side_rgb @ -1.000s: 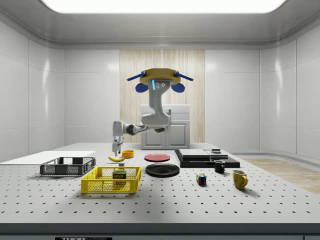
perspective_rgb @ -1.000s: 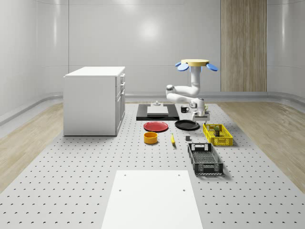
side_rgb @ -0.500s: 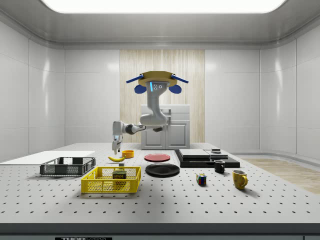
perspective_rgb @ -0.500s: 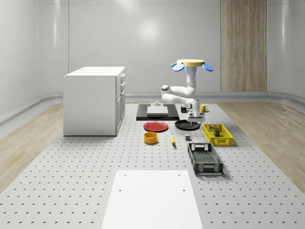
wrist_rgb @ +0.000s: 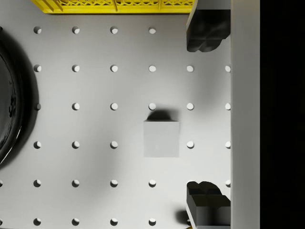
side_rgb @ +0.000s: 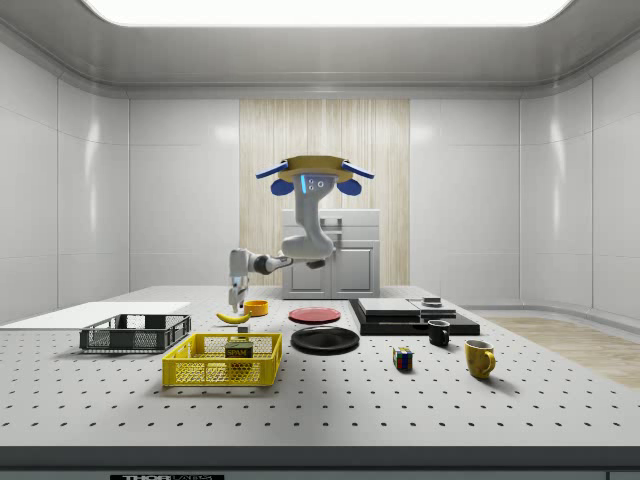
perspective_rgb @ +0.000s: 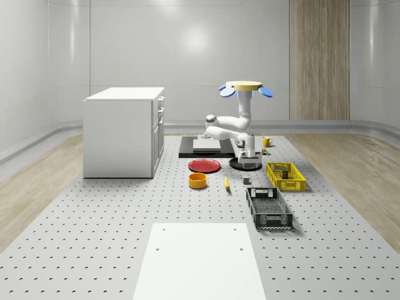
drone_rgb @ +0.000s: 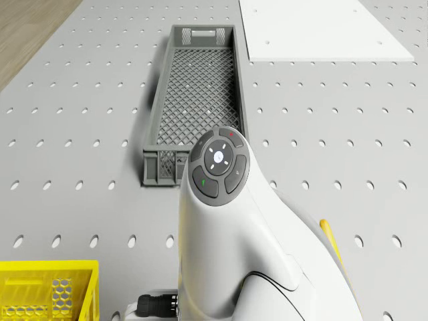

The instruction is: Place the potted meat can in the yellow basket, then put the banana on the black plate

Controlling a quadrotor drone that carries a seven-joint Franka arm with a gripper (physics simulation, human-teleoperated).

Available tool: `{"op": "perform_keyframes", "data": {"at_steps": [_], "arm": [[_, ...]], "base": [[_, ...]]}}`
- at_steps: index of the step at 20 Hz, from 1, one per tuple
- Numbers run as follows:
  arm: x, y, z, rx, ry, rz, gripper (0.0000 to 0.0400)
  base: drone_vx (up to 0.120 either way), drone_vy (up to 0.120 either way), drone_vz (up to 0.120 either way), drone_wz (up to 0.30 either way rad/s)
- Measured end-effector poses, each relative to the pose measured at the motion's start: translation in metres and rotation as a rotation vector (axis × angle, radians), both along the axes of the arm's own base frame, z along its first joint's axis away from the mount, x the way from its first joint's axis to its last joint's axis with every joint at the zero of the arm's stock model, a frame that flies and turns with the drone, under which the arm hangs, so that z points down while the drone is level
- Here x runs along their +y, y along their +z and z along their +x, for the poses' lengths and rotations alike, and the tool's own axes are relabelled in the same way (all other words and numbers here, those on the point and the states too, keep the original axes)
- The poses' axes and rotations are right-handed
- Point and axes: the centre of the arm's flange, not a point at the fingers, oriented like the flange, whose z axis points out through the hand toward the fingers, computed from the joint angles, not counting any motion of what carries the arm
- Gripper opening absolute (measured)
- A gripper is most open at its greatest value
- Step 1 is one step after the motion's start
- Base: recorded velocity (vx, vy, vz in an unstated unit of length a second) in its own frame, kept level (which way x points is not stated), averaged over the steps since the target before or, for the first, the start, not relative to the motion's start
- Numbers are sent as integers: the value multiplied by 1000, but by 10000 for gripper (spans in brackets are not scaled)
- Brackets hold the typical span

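Approach toward banana (side_rgb: 234, 317), first step done.
Leaving potted meat can (side_rgb: 238, 350) sitting in yellow basket (side_rgb: 200, 372) at the side view's lower left; holding gripper (side_rgb: 237, 300) wide open for the coming grasp, near banana though seemingly not over it; hovering drone (side_rgb: 312, 180) above black plate (side_rgb: 325, 340), centre.

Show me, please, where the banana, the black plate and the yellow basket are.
banana (side_rgb: 234, 317): side view, middle of the fruit.
black plate (side_rgb: 324, 340): side view, its top face.
yellow basket (side_rgb: 222, 372): side view, its near wall.
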Motion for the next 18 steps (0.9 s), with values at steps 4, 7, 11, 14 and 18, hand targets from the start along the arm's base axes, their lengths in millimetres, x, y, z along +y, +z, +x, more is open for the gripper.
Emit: {"op": "perform_keyframes", "data": {"at_steps": [4, 7, 11, 14, 18], "arm": [[0, 0, 0, 0, 0, 0, 400], [0, 0, 0, 0, 0, 0, 400], [0, 0, 0, 0, 0, 0, 400], [0, 0, 0, 0, 0, 0, 400], [0, 0, 0, 0, 0, 0, 400]], "base": [[0, -120, -80, 0], [0, -120, 0, 0], [0, -120, 0, 0], [0, -120, 0, 0], [40, -120, 0, 0]]}}
